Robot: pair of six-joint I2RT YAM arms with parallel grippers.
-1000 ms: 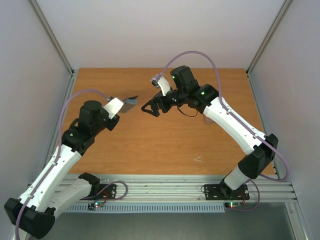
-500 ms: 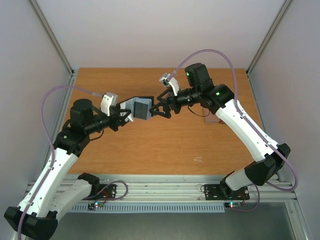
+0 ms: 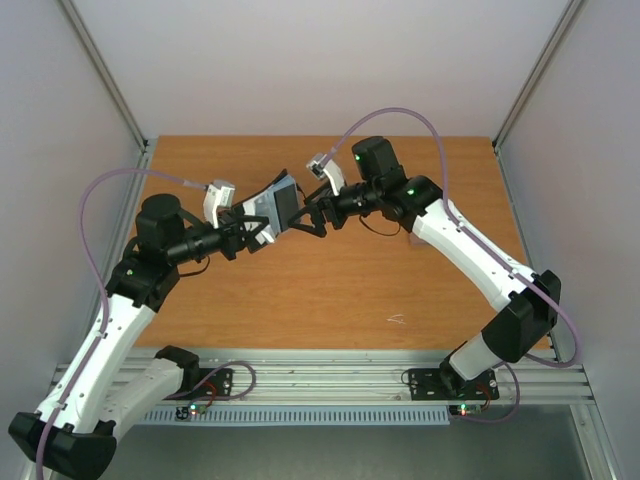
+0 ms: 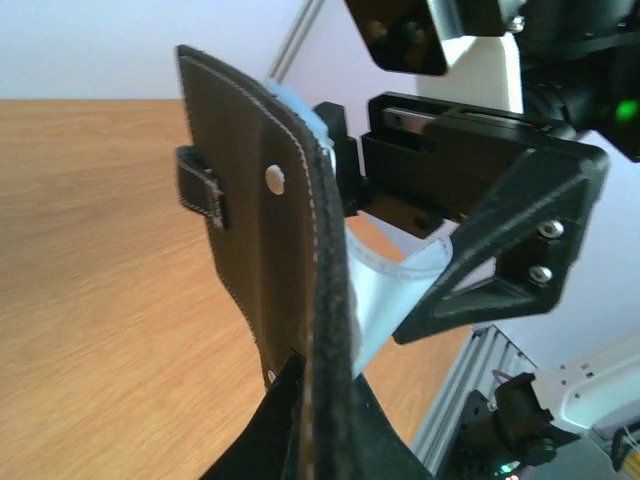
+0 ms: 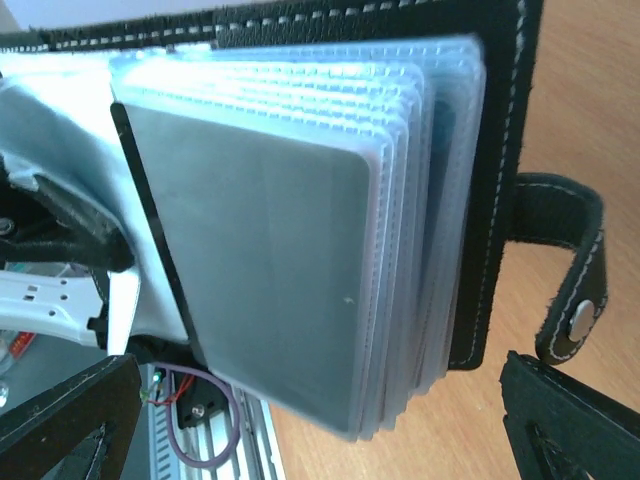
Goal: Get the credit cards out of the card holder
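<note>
Above an orange-brown wooden tabletop (image 3: 300, 300), left gripper (image 3: 257, 229) jaws clamp the black stitched leather card holder (image 3: 276, 207); right gripper (image 3: 305, 219) jaws stand wide apart beside its clear plastic sleeves (image 5: 300, 230).

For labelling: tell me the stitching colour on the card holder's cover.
White stitching on the black card holder; clearest in the left wrist view.

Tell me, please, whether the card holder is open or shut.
Open: the card holder shows clear sleeves fanned out from its black cover.
</note>
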